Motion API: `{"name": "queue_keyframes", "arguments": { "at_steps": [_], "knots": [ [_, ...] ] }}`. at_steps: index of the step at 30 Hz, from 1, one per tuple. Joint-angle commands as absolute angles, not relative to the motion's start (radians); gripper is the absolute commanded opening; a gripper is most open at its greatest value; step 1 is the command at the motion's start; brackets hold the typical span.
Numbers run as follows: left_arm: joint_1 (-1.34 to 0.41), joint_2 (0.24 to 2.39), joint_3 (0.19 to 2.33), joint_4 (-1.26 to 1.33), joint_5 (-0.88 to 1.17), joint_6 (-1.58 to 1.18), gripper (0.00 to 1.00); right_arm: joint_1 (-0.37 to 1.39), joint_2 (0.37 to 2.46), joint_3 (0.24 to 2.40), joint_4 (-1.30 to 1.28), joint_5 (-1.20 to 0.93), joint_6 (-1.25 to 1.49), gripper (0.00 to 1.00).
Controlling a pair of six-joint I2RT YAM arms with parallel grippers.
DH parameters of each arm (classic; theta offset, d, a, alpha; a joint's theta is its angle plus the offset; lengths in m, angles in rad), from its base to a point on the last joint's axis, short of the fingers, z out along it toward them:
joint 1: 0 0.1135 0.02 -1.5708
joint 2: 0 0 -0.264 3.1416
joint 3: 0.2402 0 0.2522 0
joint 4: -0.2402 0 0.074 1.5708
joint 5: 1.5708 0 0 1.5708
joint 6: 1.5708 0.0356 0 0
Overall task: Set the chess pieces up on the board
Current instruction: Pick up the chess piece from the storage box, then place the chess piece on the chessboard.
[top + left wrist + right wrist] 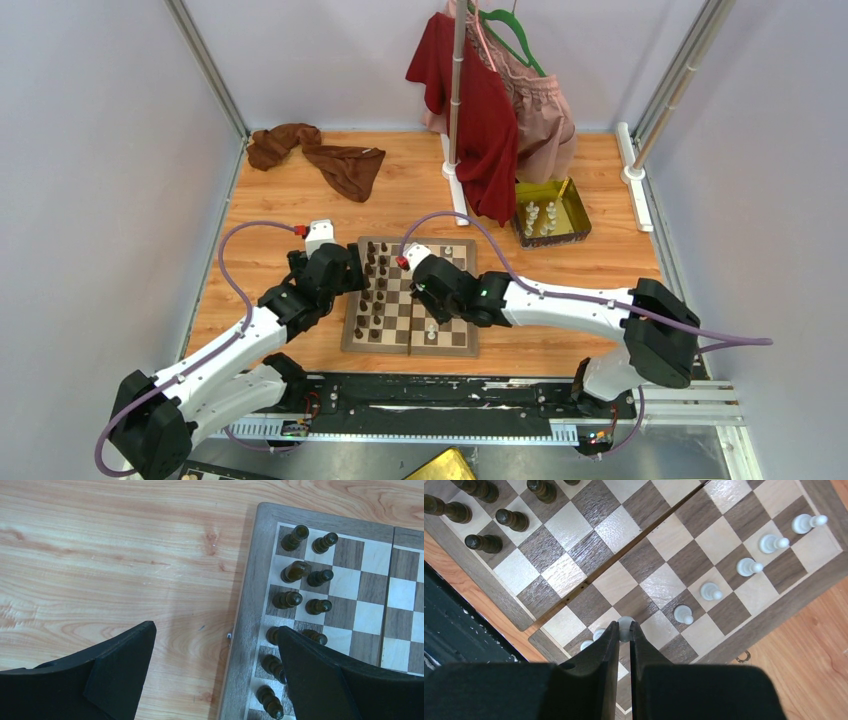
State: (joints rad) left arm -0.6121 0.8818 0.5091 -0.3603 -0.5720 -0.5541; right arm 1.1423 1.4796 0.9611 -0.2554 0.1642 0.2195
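Wooden table (270, 250) in a grey-walled cell, board (403, 318) at centre, bare wood either side of it. Dark pieces (295, 572) line board's left columns. Right gripper (624, 626) over board's near right part, pinched narrow on a white piece (625, 622). Left gripper (215, 675) spread wide, straddling board's left edge

The wooden board (659, 587) gleams smooth and semi-gloss, the chess pieces (710, 591) look polished, the table (100, 555) matt woodgrain.

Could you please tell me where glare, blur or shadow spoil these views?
Right wrist: glare whitens squares of the board near the seam; the right gripper, shut on a white piece, is an underexposed silhouette. Left wrist: the dark pieces look slightly soft. Top external: even light, faint shadows.
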Motion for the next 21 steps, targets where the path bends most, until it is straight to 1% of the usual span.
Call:
{"name": "queue_keyframes", "arguments": {
  "at_steps": [1,9,21],
  "knots": [
    [-0.62,0.884,0.509,-0.332,-0.59,-0.562,1.0,1.128,1.436,0.94,-0.296,0.226,0.248,0.0],
    [-0.62,0.882,0.497,-0.325,-0.585,-0.568,1.0,1.103,1.42,0.888,-0.288,0.234,0.276,0.0],
    [-0.62,0.897,0.491,-0.313,-0.585,-0.568,1.0,1.065,1.443,0.849,-0.222,0.181,0.282,0.0]
  ]
}}
